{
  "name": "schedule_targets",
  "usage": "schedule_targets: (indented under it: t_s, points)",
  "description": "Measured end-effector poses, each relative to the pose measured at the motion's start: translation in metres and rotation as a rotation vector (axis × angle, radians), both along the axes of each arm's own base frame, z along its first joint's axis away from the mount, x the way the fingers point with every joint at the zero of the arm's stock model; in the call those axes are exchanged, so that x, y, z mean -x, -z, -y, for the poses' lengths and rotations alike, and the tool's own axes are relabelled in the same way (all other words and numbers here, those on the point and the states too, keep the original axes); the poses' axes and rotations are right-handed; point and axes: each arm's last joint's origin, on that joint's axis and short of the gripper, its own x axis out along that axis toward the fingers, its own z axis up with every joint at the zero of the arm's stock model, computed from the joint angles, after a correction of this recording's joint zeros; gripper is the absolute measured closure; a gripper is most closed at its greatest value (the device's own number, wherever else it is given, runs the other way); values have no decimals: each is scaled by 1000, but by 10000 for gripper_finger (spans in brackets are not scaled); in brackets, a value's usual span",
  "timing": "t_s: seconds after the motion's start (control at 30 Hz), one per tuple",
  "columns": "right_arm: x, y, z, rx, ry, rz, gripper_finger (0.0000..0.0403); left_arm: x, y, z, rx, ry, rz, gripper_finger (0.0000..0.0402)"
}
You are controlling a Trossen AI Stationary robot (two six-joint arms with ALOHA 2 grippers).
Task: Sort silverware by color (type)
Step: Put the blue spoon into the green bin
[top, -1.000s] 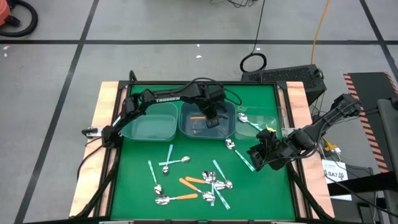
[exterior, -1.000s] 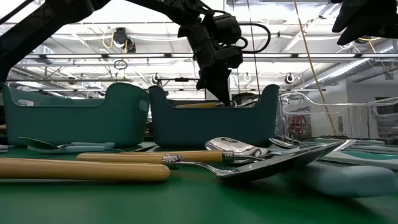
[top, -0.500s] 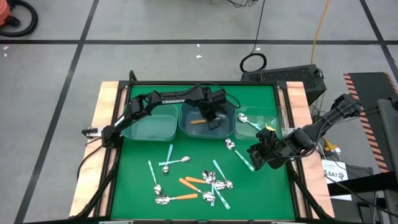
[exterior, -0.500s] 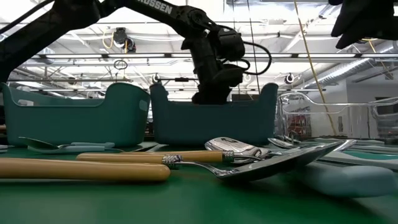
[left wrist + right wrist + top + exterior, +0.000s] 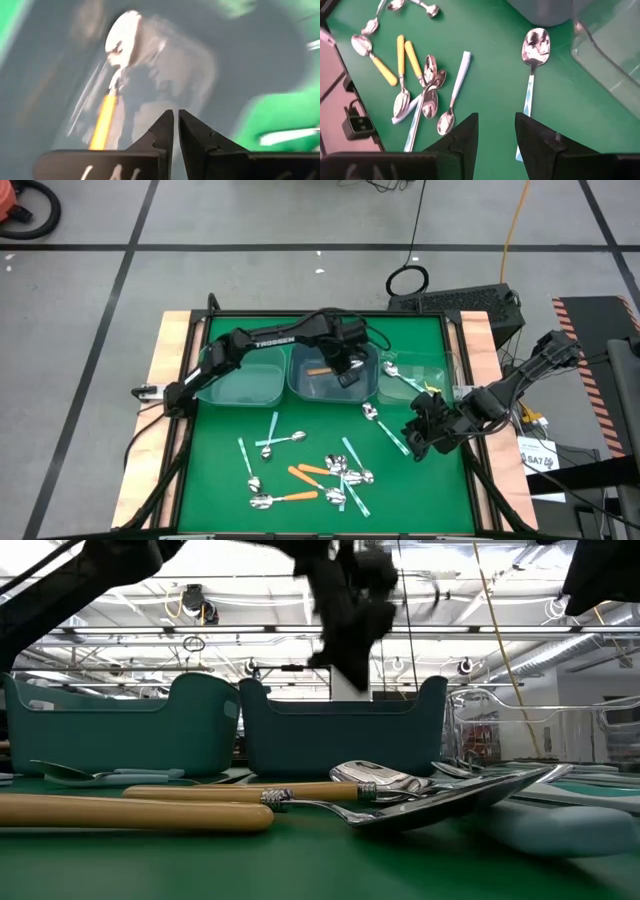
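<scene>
Over the middle blue-grey bin [image 5: 300, 387] hangs my left gripper [image 5: 345, 375], its fingertips [image 5: 175, 114] almost together with nothing between them. An orange-handled spoon [image 5: 106, 120] lies flat on that bin's floor [image 5: 320, 370], apart from the fingers. My right gripper [image 5: 412, 442] hovers open over the mat's right side. In its wrist view [image 5: 496, 117] a light-blue-handled spoon [image 5: 532, 75] lies on the mat ahead of it. Several more spoons with orange, blue and teal handles lie in a loose pile [image 5: 330, 475] near the front.
A second blue-grey bin [image 5: 240, 385] stands left of the middle one. A clear bin [image 5: 430, 370] on its right holds a spoon [image 5: 398, 372]. Two spoons [image 5: 275, 442] lie left of the pile, and two small crossed ones in front of the bins. Wooden rails edge the green mat.
My left gripper has dipped down into the middle bin and then risen above its rim, turning a little. The orange-handled spoon it held has been let go onto the bin's floor.
</scene>
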Motion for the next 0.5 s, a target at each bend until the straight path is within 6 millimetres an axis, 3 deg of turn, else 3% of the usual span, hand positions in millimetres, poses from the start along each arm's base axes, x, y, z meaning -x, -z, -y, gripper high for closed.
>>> schedule_targets:
  t_s: [0.1,0.27,0.37,0.5]
  points:
    - [1,0,-1,19,-37,-1,280,2,-23,12,-11,-12,79,368]
    - [2,0,-5,55,-109,1,280,9,-37,44,0,-49,39,368]
    - [3,0,-6,67,-140,6,280,10,-37,75,19,-21,4,368]
    - [5,-1,-10,49,-145,14,280,12,-35,132,17,109,-16,368]
